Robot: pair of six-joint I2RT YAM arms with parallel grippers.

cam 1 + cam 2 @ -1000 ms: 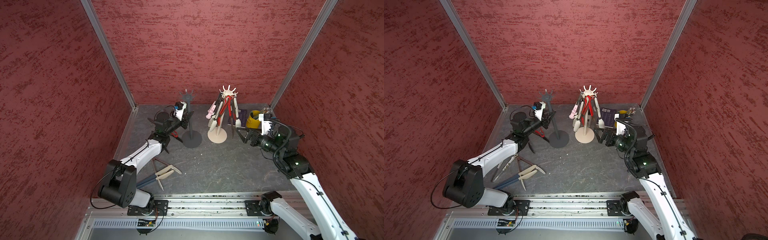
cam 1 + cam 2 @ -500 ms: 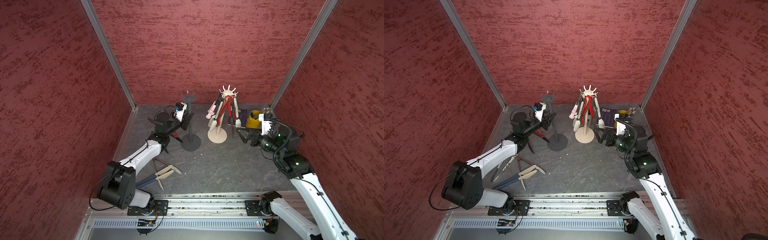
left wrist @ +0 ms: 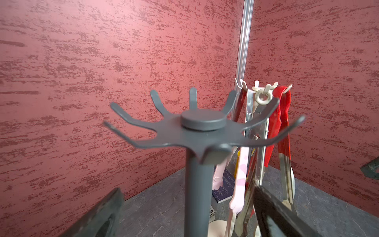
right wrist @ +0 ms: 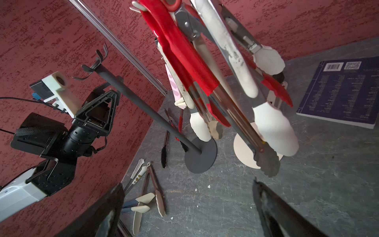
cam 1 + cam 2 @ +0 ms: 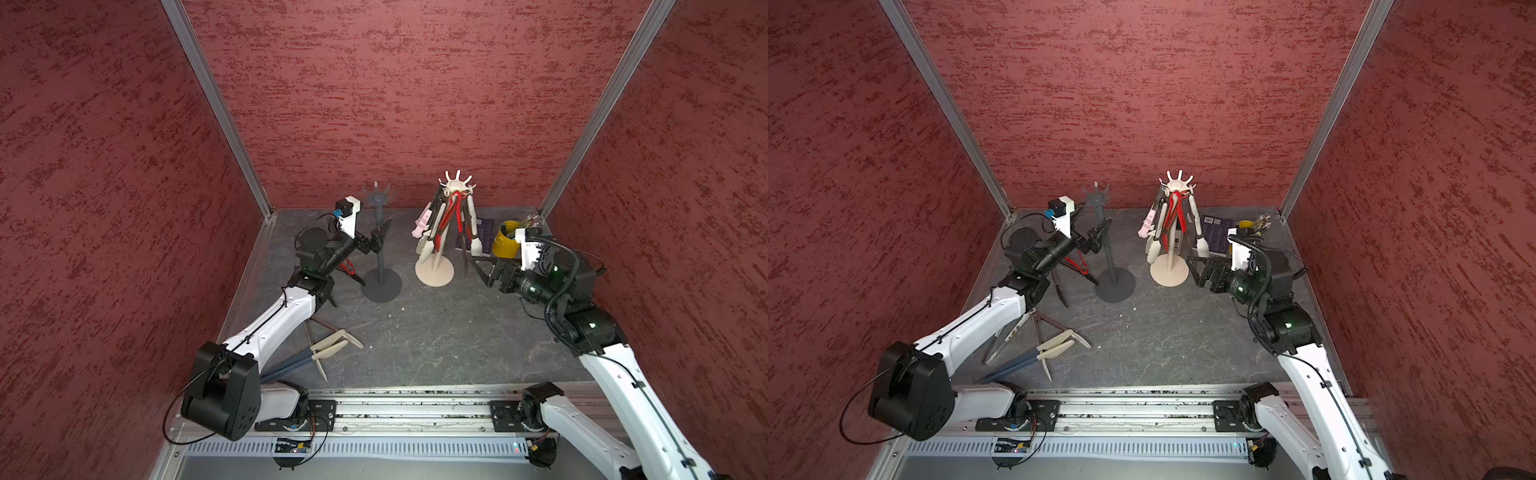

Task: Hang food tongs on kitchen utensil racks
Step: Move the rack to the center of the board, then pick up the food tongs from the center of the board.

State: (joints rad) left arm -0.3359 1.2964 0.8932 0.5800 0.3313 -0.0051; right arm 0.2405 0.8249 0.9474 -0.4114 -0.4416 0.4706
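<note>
Left tool opened at grey rack; cup holds pencils.

Left tool now spread wide (nearly closed a second ago), dark grey rack nudged slightly forward

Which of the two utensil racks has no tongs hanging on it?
The dark grey rack: its crown of hooks is bare, while the cream-white rack beside it carries several tongs, red ones among them.

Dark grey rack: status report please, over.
Left tool open around dark grey rack pole; hooks bare. Right tool open, empty. Loose tongs on table.
</note>
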